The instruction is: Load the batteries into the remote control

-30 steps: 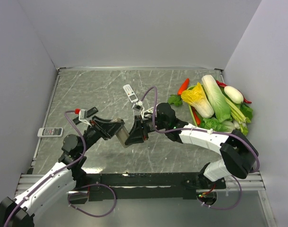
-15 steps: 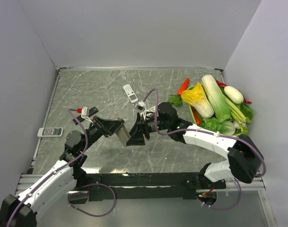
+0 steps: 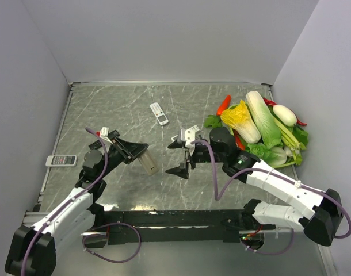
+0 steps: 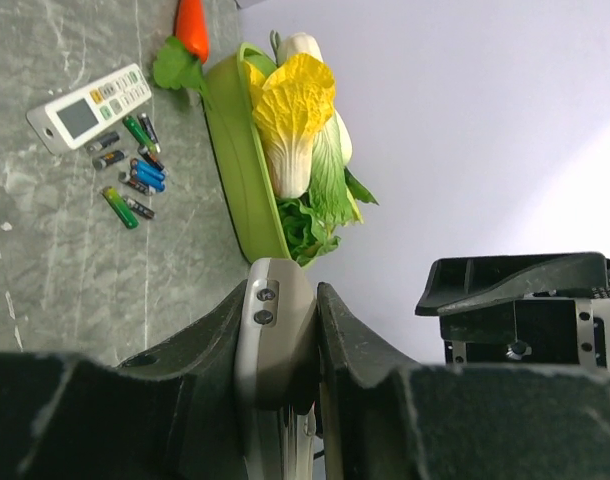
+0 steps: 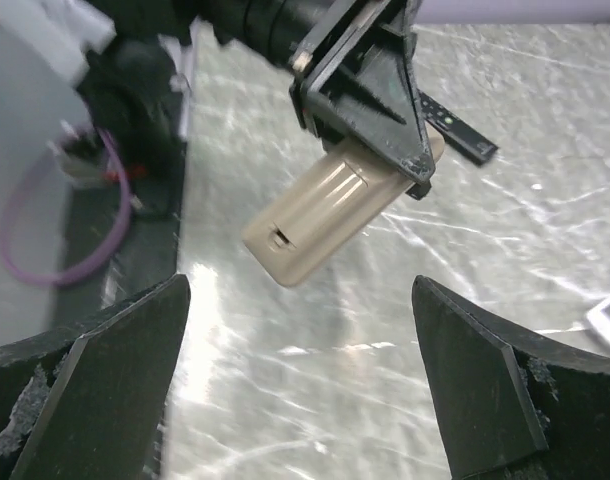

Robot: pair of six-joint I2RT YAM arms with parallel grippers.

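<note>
My left gripper [image 3: 142, 155] is shut on the remote control [image 3: 148, 164], a grey-beige bar held above the table with its plain back showing. In the left wrist view the remote control [image 4: 275, 340] is clamped edge-on between both jaws. The right wrist view shows the remote control [image 5: 335, 215] sticking out of the left gripper [image 5: 385, 100], its battery cover closed. My right gripper [image 3: 180, 156] stands wide open a short way right of the remote, touching nothing; its fingers [image 5: 105, 380] frame bare table. The batteries [image 4: 130, 180], green, blue and dark, lie loose on the table.
A slim white remote [image 3: 159, 113] lies at mid-back, beside the batteries. A small remote [image 3: 61, 160] rests by the left wall. A green tray [image 4: 235, 190] of cabbage and greens [image 3: 262, 126] fills the right side, with a carrot [image 3: 223, 104] beside it.
My right gripper has opened wide and drawn back to the right, away from the remote control. The left gripper still holds the remote and has moved lower.
</note>
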